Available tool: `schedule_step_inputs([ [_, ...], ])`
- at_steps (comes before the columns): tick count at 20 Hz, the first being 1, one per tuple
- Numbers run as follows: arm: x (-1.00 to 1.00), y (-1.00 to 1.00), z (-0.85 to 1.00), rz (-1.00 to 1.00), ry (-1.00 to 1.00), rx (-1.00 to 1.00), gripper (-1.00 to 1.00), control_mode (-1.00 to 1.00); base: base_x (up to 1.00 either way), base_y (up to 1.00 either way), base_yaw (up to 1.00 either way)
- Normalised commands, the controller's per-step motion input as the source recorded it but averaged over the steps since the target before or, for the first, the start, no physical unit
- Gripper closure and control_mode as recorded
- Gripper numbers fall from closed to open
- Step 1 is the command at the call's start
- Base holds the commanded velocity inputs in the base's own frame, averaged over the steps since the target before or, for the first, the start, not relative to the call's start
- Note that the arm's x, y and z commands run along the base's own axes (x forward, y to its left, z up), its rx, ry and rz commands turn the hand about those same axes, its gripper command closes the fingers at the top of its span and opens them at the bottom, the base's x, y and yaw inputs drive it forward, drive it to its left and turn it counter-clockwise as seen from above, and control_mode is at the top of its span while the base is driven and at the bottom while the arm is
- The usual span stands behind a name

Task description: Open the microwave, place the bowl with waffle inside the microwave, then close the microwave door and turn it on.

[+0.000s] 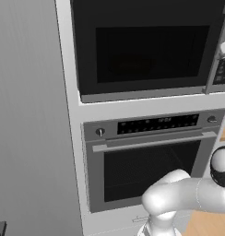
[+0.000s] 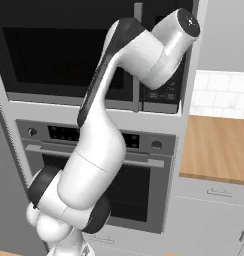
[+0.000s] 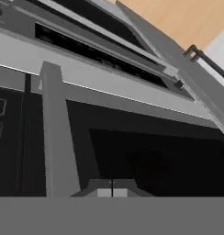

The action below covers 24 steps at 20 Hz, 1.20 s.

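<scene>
The microwave [image 1: 146,50] is seen as a large black box built into a pale cabinet column, with a dark glass window and a grey strip along its lower edge. Its door [image 1: 142,55] is shut flat against the front, and a tall grey bar handle [image 1: 216,55] runs down the door's right edge, beside a dark button panel [image 2: 166,92].

In the hand view the gripper [image 3: 112,192] is shown with its two finger tips pressed together, nothing between them. It is held close in front of the dark door glass [image 3: 150,160], just beside the grey handle [image 3: 56,133] (the view is rolled, so the oven appears above the microwave there). In the right base view the arm is raised in front of the microwave, its hand end at the upper part of the button panel.

Below the microwave a stainless oven [image 1: 149,156] with a horizontal handle and knobs is set in the same column. To the right a wooden counter [image 2: 216,147] is seen, with white tiles [image 2: 221,95] behind it.
</scene>
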Motion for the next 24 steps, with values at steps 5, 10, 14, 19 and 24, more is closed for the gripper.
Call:
schedule_step_inputs([
  [5,1.00,0.10,-0.98,-0.13,-0.20,0.61,1.00,-1.00,0.00,0.00,0.00],
  [10,0.99,-0.27,-0.69,-0.17,-0.01,0.49,1.00,-1.00,0.00,0.00,0.00],
  [14,0.64,-0.49,-0.64,-0.40,0.00,0.33,1.00,-1.00,0.00,0.00,0.00],
  [19,0.02,-1.00,-0.24,-0.41,0.01,0.24,1.00,-1.00,0.00,0.00,0.00],
  [24,0.10,-0.57,-0.66,-0.20,0.11,0.11,1.00,-1.00,0.00,0.00,0.00],
])
